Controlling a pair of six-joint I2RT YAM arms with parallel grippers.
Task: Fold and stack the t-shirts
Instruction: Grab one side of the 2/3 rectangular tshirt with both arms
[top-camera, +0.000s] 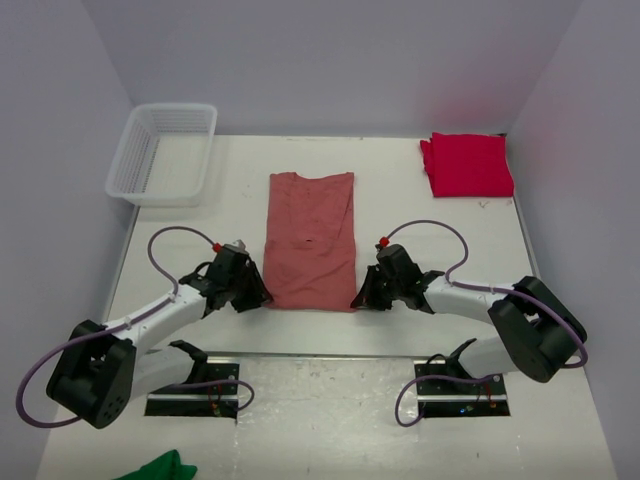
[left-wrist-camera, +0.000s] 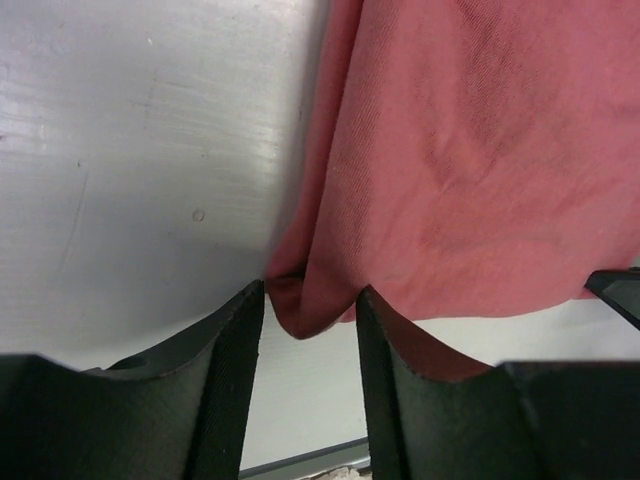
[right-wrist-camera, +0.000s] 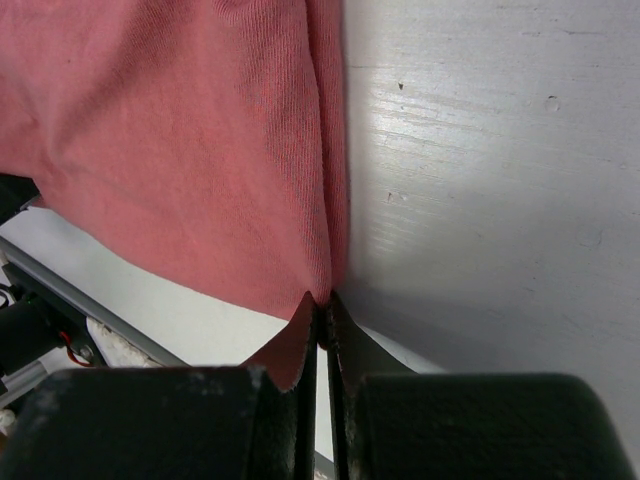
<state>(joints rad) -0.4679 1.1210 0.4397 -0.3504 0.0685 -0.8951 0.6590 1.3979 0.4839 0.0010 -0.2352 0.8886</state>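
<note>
The salmon shirt (top-camera: 311, 240) lies folded into a long strip; the left pincer (left-wrist-camera: 310, 295) stands apart around one near corner, the right pincer (right-wrist-camera: 322, 305) pinches the other, its tip hidden.

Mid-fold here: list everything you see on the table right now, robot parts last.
salmon t-shirt: one, dusty salmon-red, table centre, folded into a long strip
crimson t-shirt: one, bright red, folded, far right corner
basket: one, white plastic mesh, far left corner
green cloth: one, green, near edge on the left, partly out of frame
table: one, white
left gripper: one, black, jaws apart around the salmon t-shirt's near left corner
right gripper: one, black, pinched shut on the salmon t-shirt's near right corner
</note>
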